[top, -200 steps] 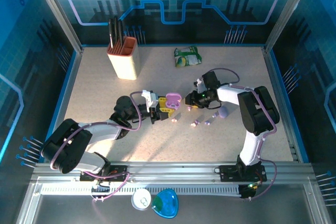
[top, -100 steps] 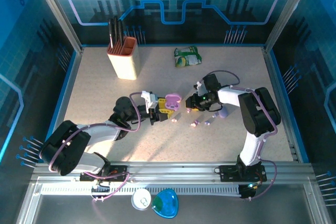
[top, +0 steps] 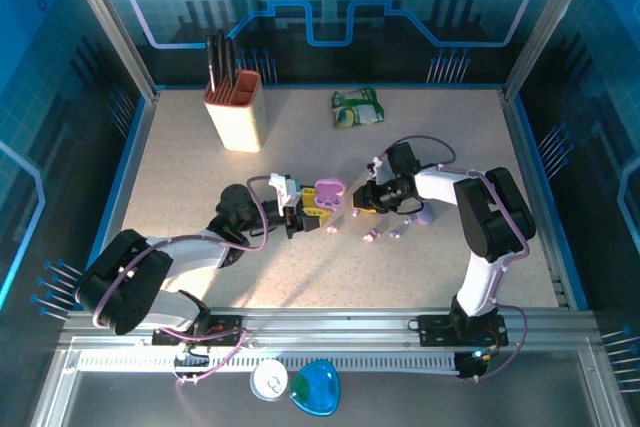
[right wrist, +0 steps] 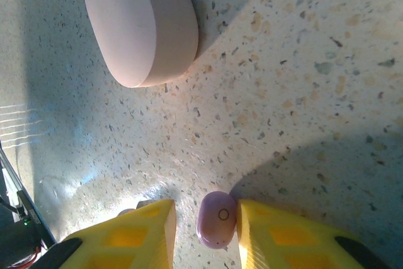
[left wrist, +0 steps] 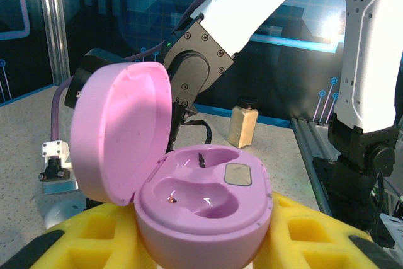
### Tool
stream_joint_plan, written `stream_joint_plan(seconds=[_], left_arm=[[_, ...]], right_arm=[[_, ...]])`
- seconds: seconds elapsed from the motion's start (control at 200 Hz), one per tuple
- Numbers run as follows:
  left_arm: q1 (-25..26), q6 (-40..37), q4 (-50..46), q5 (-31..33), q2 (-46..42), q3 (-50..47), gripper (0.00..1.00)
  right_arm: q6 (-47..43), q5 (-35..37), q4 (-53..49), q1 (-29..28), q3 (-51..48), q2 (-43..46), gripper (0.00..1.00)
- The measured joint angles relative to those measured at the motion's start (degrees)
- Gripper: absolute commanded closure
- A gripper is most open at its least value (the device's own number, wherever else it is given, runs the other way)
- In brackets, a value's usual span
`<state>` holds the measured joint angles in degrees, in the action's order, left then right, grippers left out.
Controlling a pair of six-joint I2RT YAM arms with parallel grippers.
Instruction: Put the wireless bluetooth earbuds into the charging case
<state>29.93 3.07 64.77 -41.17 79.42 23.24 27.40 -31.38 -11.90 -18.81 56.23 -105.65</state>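
The left gripper (top: 312,209) has its yellow, waffle-moulded jaws shut on the case (left wrist: 201,203), a glossy pink plastic pebble held upright with its domed lid (left wrist: 119,130) swung open. Inside are two smooth, rounded wells and a small grey square pad (left wrist: 238,174). The right gripper (top: 362,207) sits low over the speckled, terrazzo-like tabletop (right wrist: 302,61). Its jaws are parted around a stubby lilac earbud (right wrist: 217,218) marked with a tiny ring. The earbud is close against one pad, with a clear gap to the other. Other earbuds (top: 372,236) lie loose on the tabletop nearby, beside a lilac case (top: 427,215).
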Motion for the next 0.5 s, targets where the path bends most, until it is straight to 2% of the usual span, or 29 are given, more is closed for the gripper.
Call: stream_joint_plan(seconds=[0.215, 0.5], left_arm=[[0.0, 0.0, 0.0, 0.0, 0.0, 0.0, 0.72], [0.0, 0.0, -0.2, 0.0, -0.1, -0.2, 0.71]], right_arm=[[0.0, -0.6, 0.0, -0.4, 0.0, 0.0, 0.69], [0.0, -0.5, -0.1, -0.8, 0.1, -0.6, 0.64]])
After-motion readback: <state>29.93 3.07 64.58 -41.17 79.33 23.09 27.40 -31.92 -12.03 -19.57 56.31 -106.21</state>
